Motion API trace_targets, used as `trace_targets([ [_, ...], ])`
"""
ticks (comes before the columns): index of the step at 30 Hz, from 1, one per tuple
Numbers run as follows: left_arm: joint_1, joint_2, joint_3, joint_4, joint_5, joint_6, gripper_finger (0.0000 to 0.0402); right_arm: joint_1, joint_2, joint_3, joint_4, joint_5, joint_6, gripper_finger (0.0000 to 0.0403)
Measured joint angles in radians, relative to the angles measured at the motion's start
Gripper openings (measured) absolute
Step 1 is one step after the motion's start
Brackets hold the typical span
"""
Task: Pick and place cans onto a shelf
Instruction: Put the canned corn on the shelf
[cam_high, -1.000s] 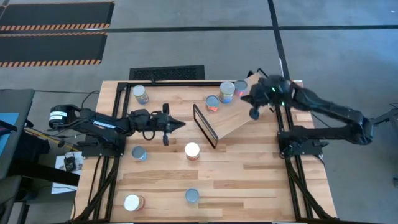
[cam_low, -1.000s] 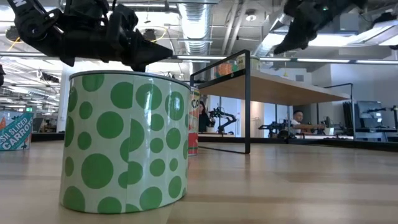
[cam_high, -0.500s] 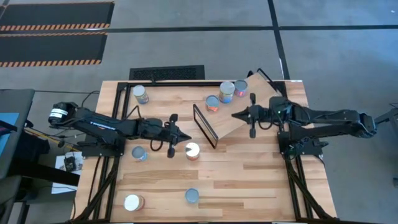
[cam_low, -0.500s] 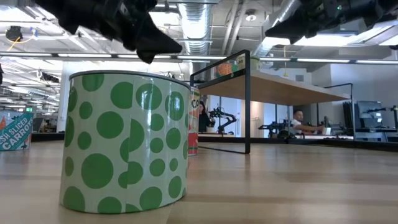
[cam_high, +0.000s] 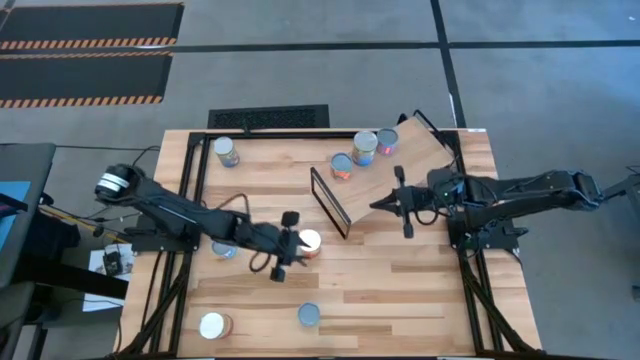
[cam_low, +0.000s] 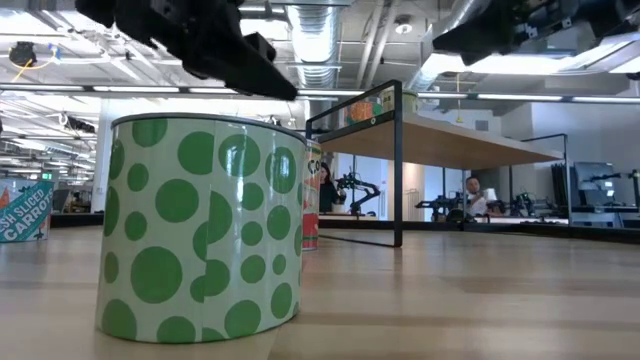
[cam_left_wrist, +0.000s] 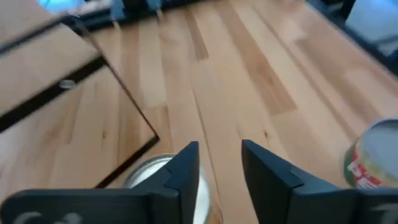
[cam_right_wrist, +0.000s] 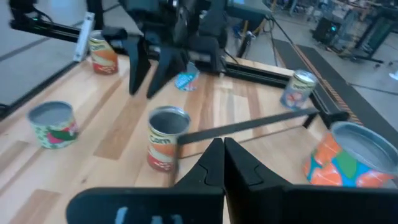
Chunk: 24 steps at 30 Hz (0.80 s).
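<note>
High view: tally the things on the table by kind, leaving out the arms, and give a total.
Cans: 8
Shelf: 1
Total: 9

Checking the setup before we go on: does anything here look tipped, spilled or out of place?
Nothing spilled or toppled. The shelf sits at an angle to the table's edges, three cans upright on it. The left claw is open by a white-topped can; the right claw, shut, hangs over the shelf.
</note>
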Motion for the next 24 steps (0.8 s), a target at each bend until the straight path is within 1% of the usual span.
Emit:
trace_targets([
  [3, -0.026, 0.072, 0.066, -0.077, -0.057, -0.010, 0.0131, 0.031, 0.000, 0.000, -0.003, 0.003, 0.000, 0.0011],
  [6, -0.043, 0.130, 0.134, -0.179, -0.118, -0.055, 0.0138, 0.065, 0.000, 0.000, -0.003, 0.038, 0.000, 0.0013],
  [10, -0.060, 0.186, 0.222, -0.333, -0.259, -0.139, 0.0135, 0.109, 0.000, 0.000, 0.006, 0.080, 0.002, 0.0016],
  [12, -0.062, 0.212, 0.253, -0.379, -0.290, -0.166, 0.0127, 0.133, 0.000, 0.000, 0.010, 0.102, 0.004, 0.0016],
  [15, -0.069, 0.242, 0.286, -0.403, -0.297, -0.195, 0.0108, 0.170, 0.000, 0.000, 0.022, 0.129, 0.003, 0.0013],
  [17, -0.073, 0.256, 0.302, -0.431, -0.306, -0.203, 0.0089, 0.192, 0.000, 0.000, 0.026, 0.149, 0.003, 0.0013],
  [21, -0.083, 0.268, 0.324, -0.464, -0.313, -0.198, 0.0027, 0.226, 0.000, 0.000, 0.030, 0.186, 0.002, 0.0016],
  [22, -0.084, 0.268, 0.331, -0.467, -0.300, -0.198, 0.0015, 0.234, 0.000, 0.000, 0.029, 0.191, 0.003, 0.0016],
  [24, -0.086, 0.264, 0.349, -0.469, -0.243, -0.199, 0.0007, 0.251, 0.000, 0.000, 0.029, 0.207, 0.007, 0.0016],
])
